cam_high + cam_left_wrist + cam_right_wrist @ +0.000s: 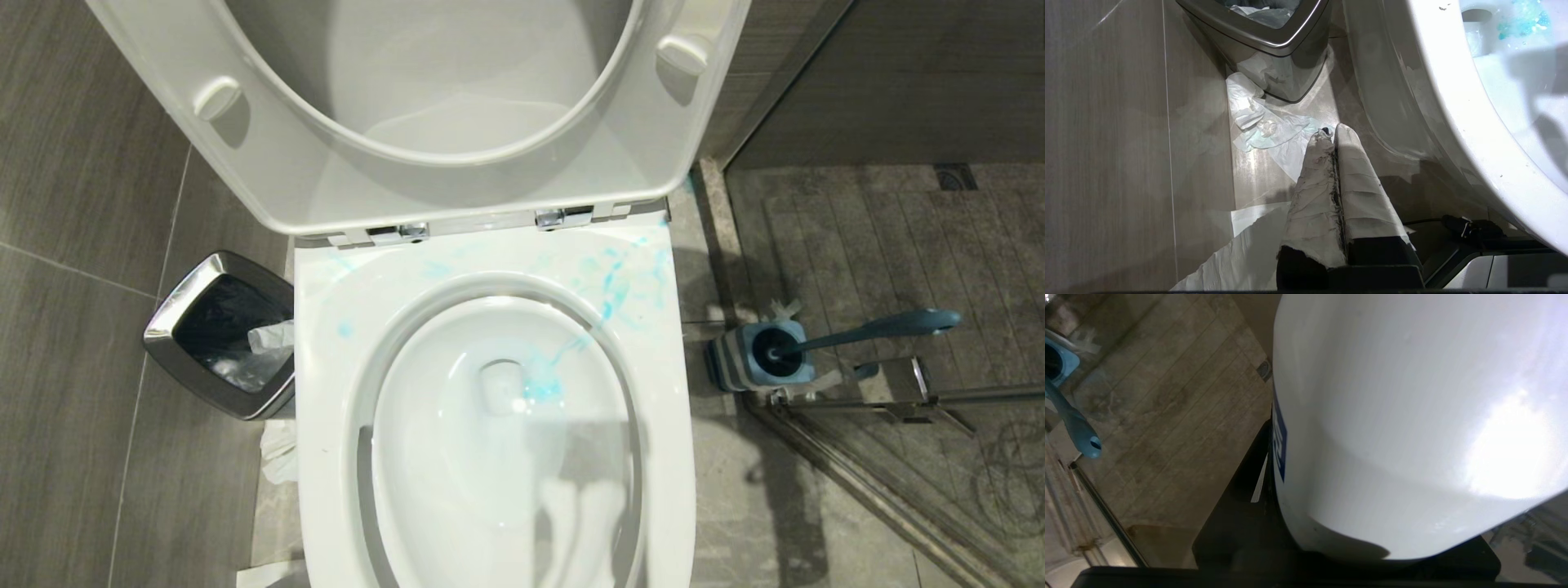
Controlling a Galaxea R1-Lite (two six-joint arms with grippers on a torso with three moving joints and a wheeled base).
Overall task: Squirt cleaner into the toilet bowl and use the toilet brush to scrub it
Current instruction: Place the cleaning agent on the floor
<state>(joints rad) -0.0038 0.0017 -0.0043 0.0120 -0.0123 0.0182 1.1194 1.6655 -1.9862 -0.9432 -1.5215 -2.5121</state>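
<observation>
The white toilet bowl (669,457) fills the middle of the head view, its seat and lid (326,188) raised. Blue-teal liquid streaks the back right of the rim (612,286) and pools in the bowl by the drain (543,388). The toilet brush (882,327) stands in its blue-grey holder (755,355) on the floor to the right; its handle (1075,424) also shows in the right wrist view. My right gripper (1372,522) is shut on the cleaner (1392,416), whose white body fills that view; its cap is hidden. My left gripper (1333,132) hangs shut and empty beside the bowl's left side.
A steel-rimmed waste bin (220,335) stands left of the toilet, with crumpled paper (1265,126) on the floor beside it. The shower's glass door and metal rail (857,482) run along the right, just behind the brush holder.
</observation>
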